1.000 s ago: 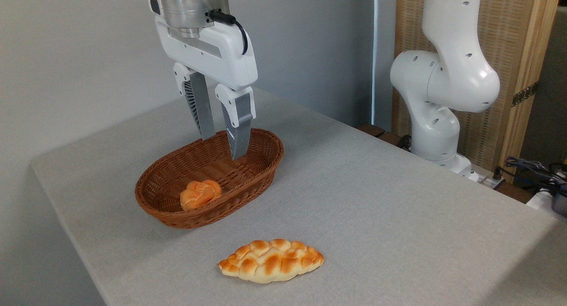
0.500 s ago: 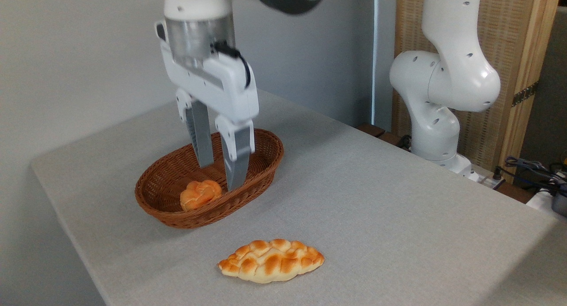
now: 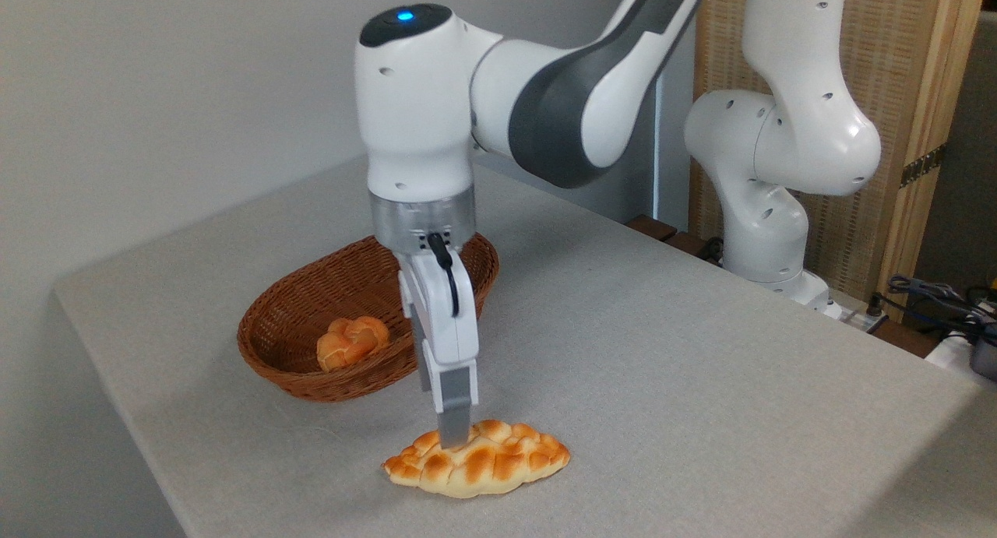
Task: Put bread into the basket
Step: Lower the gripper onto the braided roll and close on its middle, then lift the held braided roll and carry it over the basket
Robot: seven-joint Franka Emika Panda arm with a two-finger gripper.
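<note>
Gripper (image 3: 454, 438) down over the bread (image 3: 477, 468), lower centre of frame!

The loaf lies on the table (image 3: 701, 382), just in front of the basket (image 3: 311, 343), where a small orange roll (image 3: 352, 342) sits. Seen edge-on, one finger (image 3: 455, 413) partly hides the other, but the jaws stand wide open and do not grip. The loaf looks light, firm and bumpy; I'd pinch across its narrow middle.
</note>
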